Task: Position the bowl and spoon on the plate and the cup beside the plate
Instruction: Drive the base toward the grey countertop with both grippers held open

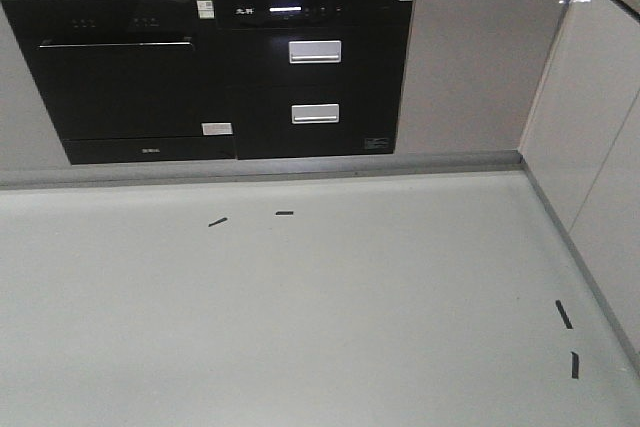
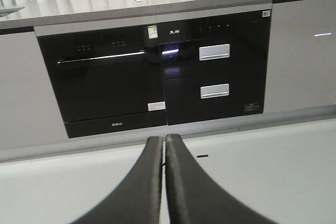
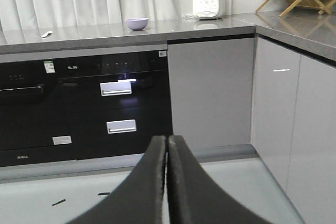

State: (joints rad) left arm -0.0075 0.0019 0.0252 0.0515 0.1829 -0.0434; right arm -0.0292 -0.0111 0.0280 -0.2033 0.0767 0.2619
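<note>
Both of my arms were held out level over the pale floor [image 1: 330, 317], well short of the grey counter [image 3: 220, 26] where the work lay. My left gripper [image 2: 164, 140] was pressed together with nothing between its fingers, and my right gripper [image 3: 167, 140] was likewise closed and empty. The bowl [image 3: 136, 23] sat upright on the counter above the black built-in appliances [image 2: 157, 72], well apart from the spoon [image 3: 46, 34], which lay flat farther along to the left. A pale sliver at the far left edge of the left wrist view looked like the plate [image 2: 8, 10], though too little of it showed to be sure. The cup was in none of my views. I judged the bowl light, stiff and rather slick, being smooth plastic, so a pinch across its rim, one finger inside and one outside, seemed safer than squeezing the rounded wall. The spoon would be lighter still and lay low against the counter; I reckoned the thick handle was the place to grip, from above, with care not to flick it away. A paper cup would crush under a hard squeeze, so it called for a gentle hold.
</note>
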